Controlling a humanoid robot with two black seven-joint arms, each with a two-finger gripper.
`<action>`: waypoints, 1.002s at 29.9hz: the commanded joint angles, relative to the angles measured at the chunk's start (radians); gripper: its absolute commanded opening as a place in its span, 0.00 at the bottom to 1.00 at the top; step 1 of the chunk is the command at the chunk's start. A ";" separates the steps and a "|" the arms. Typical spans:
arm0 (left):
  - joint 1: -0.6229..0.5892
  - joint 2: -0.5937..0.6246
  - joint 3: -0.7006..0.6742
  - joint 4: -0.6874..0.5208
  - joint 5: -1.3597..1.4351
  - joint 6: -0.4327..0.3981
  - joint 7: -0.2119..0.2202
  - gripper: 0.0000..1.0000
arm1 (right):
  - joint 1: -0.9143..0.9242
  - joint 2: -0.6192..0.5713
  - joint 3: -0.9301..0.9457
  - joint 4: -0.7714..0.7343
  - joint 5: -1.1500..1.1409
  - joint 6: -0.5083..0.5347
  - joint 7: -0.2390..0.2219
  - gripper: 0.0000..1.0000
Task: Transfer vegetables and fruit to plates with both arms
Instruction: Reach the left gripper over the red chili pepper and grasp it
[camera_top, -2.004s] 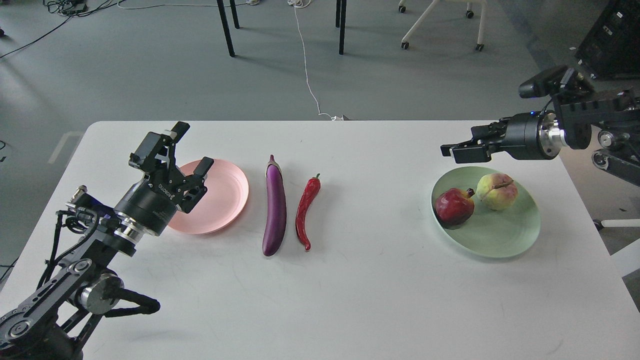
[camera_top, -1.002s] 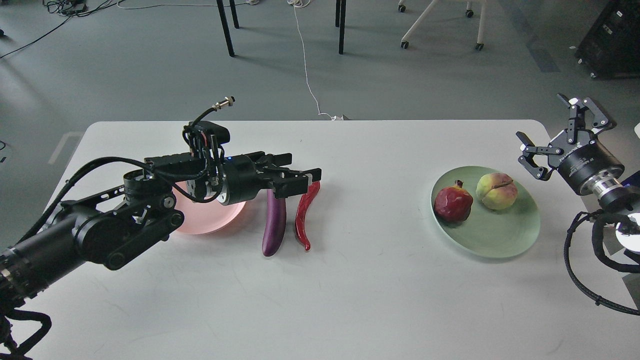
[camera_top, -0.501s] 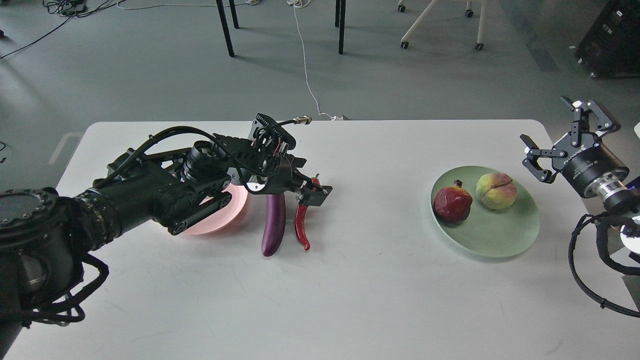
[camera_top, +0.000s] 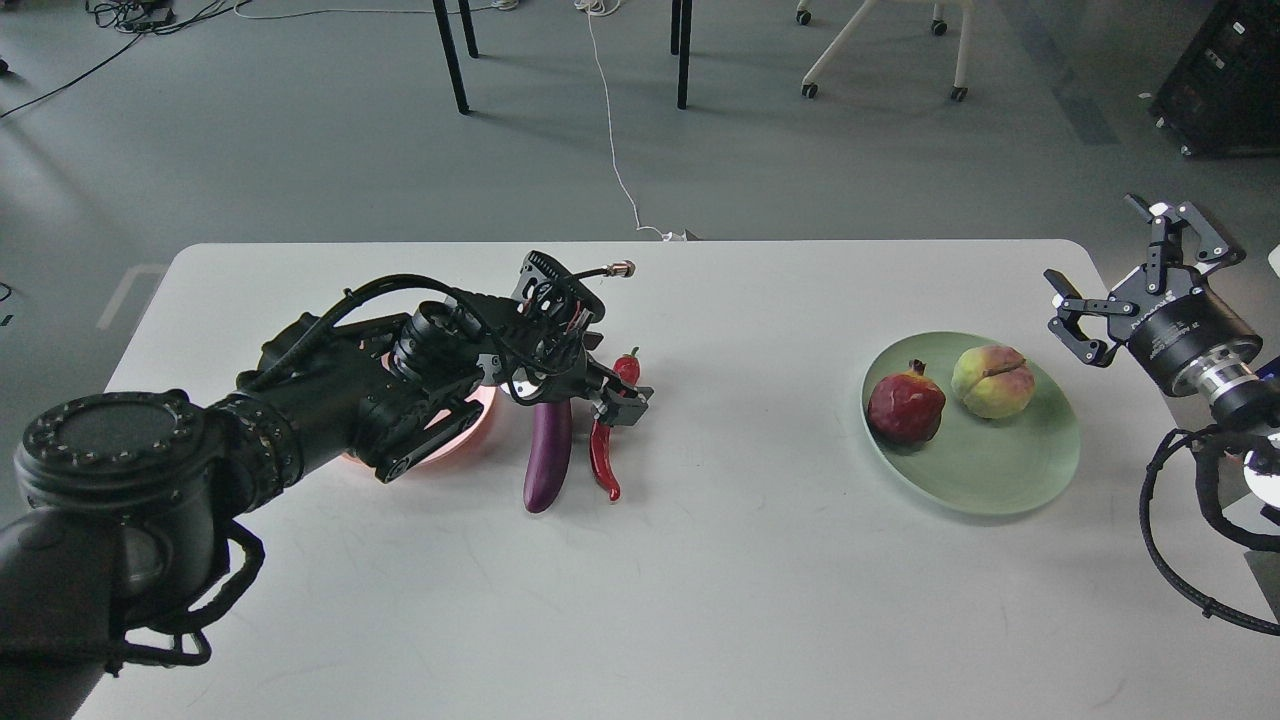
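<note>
Chili (camera_top: 603, 450) lengthwise, stem far; left end effector (camera_top: 612, 405) grip unclear; right end effector (camera_top: 1125, 262) open, empty.

The left arm (camera_top: 330, 400) covers most of the pink plate (camera_top: 470, 435), the top of the eggplant (camera_top: 548, 455) and the middle of the chili pepper (camera_top: 603, 460). The left gripper (camera_top: 618, 408) is at the chili pepper. The right arm (camera_top: 1215, 400) runs off the edge.
</note>
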 joint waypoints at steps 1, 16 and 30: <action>0.005 0.000 0.013 0.006 -0.006 0.005 -0.001 0.93 | 0.000 -0.004 0.000 0.000 -0.001 0.000 0.000 0.98; 0.006 0.000 0.010 0.004 -0.040 -0.004 0.000 0.09 | 0.000 -0.007 -0.001 0.000 -0.003 0.000 0.000 0.98; -0.068 0.000 -0.003 -0.074 -0.335 -0.028 0.054 0.08 | -0.002 -0.021 -0.001 0.000 -0.003 0.000 0.000 0.98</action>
